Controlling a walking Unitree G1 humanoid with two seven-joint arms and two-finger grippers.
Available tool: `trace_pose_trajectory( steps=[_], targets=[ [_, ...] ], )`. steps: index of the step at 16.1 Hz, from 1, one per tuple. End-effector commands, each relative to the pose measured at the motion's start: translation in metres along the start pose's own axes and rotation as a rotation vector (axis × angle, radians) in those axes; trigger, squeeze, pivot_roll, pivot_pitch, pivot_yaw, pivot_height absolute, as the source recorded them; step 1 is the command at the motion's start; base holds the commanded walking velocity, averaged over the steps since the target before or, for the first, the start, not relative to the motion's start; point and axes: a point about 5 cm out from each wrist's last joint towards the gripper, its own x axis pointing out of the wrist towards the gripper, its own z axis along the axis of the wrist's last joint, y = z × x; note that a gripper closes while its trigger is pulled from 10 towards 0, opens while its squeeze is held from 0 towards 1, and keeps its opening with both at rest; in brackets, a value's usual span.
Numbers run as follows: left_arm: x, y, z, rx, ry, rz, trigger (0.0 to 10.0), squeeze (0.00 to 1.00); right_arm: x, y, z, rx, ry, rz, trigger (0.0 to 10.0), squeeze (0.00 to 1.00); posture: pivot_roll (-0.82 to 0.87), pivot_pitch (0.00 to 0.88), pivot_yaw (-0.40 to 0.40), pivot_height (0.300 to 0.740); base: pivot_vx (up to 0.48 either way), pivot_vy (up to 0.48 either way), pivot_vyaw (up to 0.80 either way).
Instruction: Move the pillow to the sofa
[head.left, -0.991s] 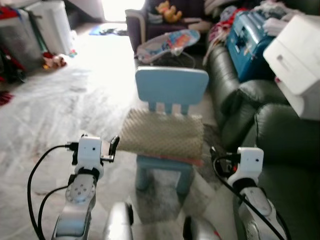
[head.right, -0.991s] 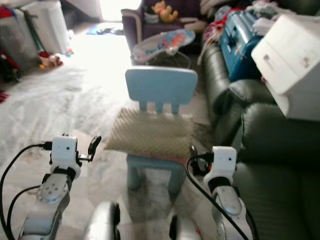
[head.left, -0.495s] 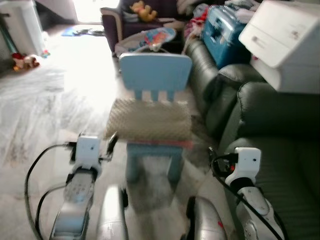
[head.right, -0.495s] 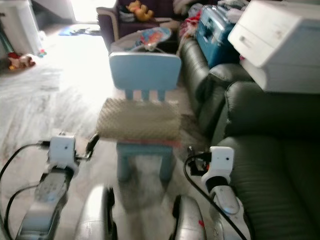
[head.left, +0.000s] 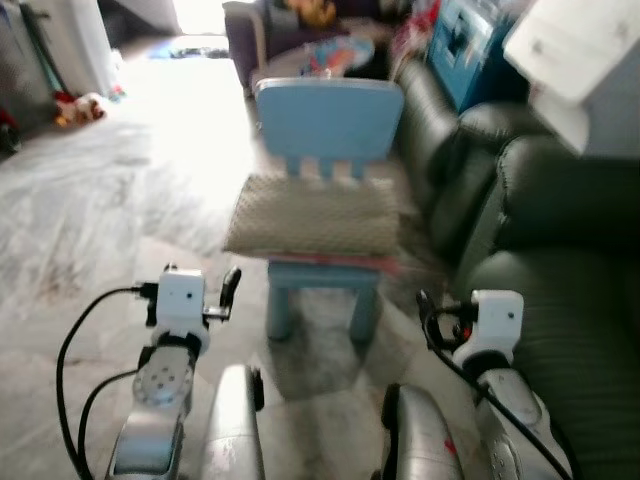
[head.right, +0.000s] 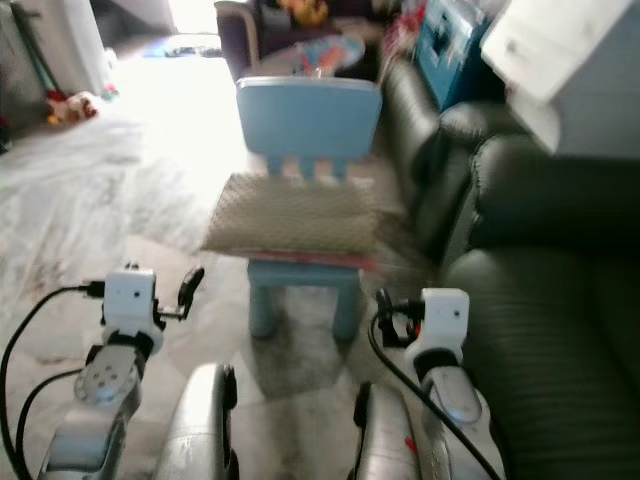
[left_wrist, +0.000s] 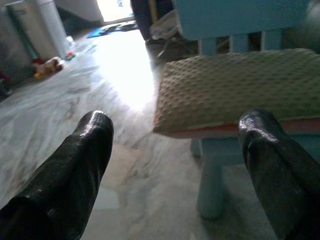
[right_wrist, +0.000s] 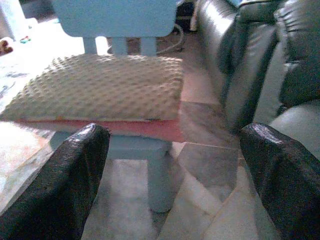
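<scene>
A beige, bumpy pillow (head.left: 315, 212) with a red underside lies flat on the seat of a small light-blue chair (head.left: 328, 115). The dark green sofa (head.left: 560, 250) stands right beside the chair, on my right. My left gripper (left_wrist: 175, 165) is open, held low in front of the pillow's left corner (left_wrist: 235, 87) and apart from it. My right gripper (right_wrist: 175, 175) is open too, a short way before the pillow's right front edge (right_wrist: 105, 87). Both arms are raised in front of me, left (head.left: 180, 300) and right (head.left: 490, 320).
Pale marble floor (head.left: 90, 200) spreads to the left. A white box (head.left: 575, 50) and a blue case (head.left: 470, 35) rest on the sofa at the back right. A dark armchair (head.left: 275, 25) with toys and a baby bouncer (head.left: 335, 55) stand behind the chair.
The whole view has shifted as my body sinks; the chair and pillow sit a little nearer and more central. Both grippers are lower now and still open.
</scene>
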Motion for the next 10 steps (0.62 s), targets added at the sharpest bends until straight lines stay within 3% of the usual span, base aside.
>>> trace_pose_trajectory(
  steps=[1, 8, 10],
  targets=[
    [0.0027, -0.0006, 0.0069, 0.007, -0.027, -0.01, 10.0, 0.0, 0.0012, -0.0007, 0.004, 0.005, -0.014, 0.0, 10.0, 0.0, -0.03, 0.016, -0.021, 0.577, 0.274, 0.0, 0.0],
    [0.0027, -0.0019, 0.0065, 0.002, -0.023, -0.016, 10.0, 0.0, 0.0012, 0.0011, 0.0045, -0.005, -0.014, 0.018, 10.0, 0.0, -0.03, 0.021, -0.022, 0.577, 0.302, 0.0, 0.0],
    [0.0019, -0.0024, 0.0066, 0.001, -0.022, -0.016, 10.0, 0.0, 0.0001, 0.0024, 0.0048, -0.011, -0.018, 0.031, 10.0, 0.0, -0.03, 0.025, -0.021, 0.577, 0.283, 0.0, 0.65]
  ],
)
